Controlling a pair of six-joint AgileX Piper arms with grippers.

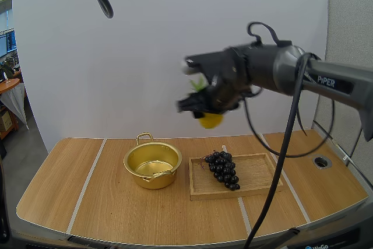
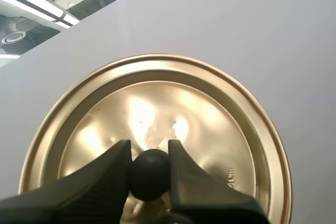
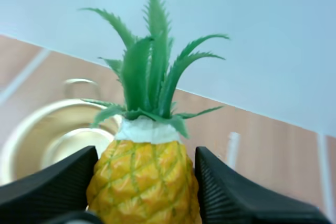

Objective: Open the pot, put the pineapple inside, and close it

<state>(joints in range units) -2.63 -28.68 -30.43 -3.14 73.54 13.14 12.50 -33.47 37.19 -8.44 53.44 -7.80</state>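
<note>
While my left gripper pinches the black knob of the round golden lid, my right gripper clasps the yellow green-crowned pineapple aloft near the open golden metal pot.

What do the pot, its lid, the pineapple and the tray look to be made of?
The pot and lid look like thin gold-coloured metal, perhaps anodised aluminium: both shine with bright highlights. The pineapple seems plastic: glossy moulded skin, stiff uniform leaves. The tray looks like pale matt wood with visible grain.
</note>
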